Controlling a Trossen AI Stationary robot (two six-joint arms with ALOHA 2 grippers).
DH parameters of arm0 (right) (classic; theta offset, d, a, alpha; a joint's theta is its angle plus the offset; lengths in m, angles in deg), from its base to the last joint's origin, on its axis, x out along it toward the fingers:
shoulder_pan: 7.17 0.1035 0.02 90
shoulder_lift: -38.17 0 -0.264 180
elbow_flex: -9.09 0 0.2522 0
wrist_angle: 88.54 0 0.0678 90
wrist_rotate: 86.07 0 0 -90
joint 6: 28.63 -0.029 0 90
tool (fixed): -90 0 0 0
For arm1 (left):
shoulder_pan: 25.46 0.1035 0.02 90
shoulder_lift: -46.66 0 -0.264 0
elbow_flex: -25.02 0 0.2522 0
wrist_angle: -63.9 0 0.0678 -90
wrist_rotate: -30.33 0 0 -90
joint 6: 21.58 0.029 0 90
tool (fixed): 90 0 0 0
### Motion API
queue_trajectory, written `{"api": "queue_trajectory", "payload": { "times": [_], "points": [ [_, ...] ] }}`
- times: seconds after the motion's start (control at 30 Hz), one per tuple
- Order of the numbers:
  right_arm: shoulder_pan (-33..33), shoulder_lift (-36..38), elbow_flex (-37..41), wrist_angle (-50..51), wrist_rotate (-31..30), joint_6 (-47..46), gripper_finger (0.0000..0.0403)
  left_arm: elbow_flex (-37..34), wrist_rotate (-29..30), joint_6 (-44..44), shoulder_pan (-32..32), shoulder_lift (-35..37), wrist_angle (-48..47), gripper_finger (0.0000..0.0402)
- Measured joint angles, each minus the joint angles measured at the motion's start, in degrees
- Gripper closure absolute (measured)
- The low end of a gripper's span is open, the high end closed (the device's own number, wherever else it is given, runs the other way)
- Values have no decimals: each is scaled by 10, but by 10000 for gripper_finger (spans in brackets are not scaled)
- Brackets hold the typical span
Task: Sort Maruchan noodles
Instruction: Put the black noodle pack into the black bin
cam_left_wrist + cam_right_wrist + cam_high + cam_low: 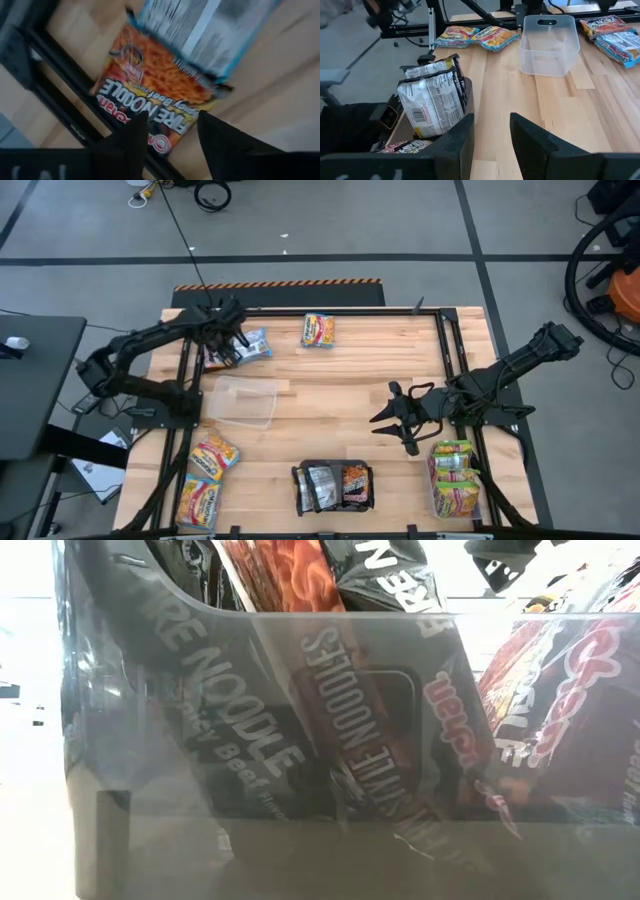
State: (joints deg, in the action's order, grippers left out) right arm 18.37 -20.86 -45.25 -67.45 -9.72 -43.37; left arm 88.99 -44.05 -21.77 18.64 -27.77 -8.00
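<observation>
Noodle packets lie in little groups all over the wooden table (pixel 350 395). Near the far left corner, the left gripper (pixel 228 350) hangs just over an orange packet (pixel 155 95) that says "Fire Noodle", and a blue-silver packet (pixel 254 343) lies partly on top of it. Its two fingers (pixel 125 145) are spread apart over the orange packet's end and hold nothing. One yellow packet (pixel 318 330) lies alone by the far edge. An empty clear tub (pixel 243 400) sits left of the middle. Two orange-yellow packets (pixel 205 475) lie near the front left corner. A dark tub (pixel 335 487) at the middle of the front edge holds dark packets (pixel 435 100) standing on end (one shows its silver back). The right gripper (pixel 405 418) hovers over bare wood right of the middle, fingers apart, holding nothing. Yellow-green packets (pixel 455 478) sit in a clear bin at the front right corner.
</observation>
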Motion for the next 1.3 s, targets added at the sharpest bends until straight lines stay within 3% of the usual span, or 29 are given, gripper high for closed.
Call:
{"api": "queue_trajectory", "payload": {
  "times": [0.23, 0.33, 0.63, 0.93, 1.1, 1.3],
  "points": [
    [-5, 0, 0, -8, 0, -1, 273, -77, -13, 10, 75, -35, 102, 203],
    [-10, 0, 0, -19, 0, -1, 273, -85, -34, 3, 74, -55, 86, 202],
    [-26, 0, 0, -22, -1, 4, 273, -75, -21, -3, 36, -69, 90, 202],
    [-40, 0, 0, -22, -2, 13, 273, -72, -49, -4, 83, -88, 247, 202],
    [-39, 0, 0, -22, 8, -5, 273, -43, -50, 8, 74, -71, 184, 202],
    [-39, 0, 0, -21, 12, -2, 273, -25, -52, 22, -3, -29, 141, 202]
  ]
}}
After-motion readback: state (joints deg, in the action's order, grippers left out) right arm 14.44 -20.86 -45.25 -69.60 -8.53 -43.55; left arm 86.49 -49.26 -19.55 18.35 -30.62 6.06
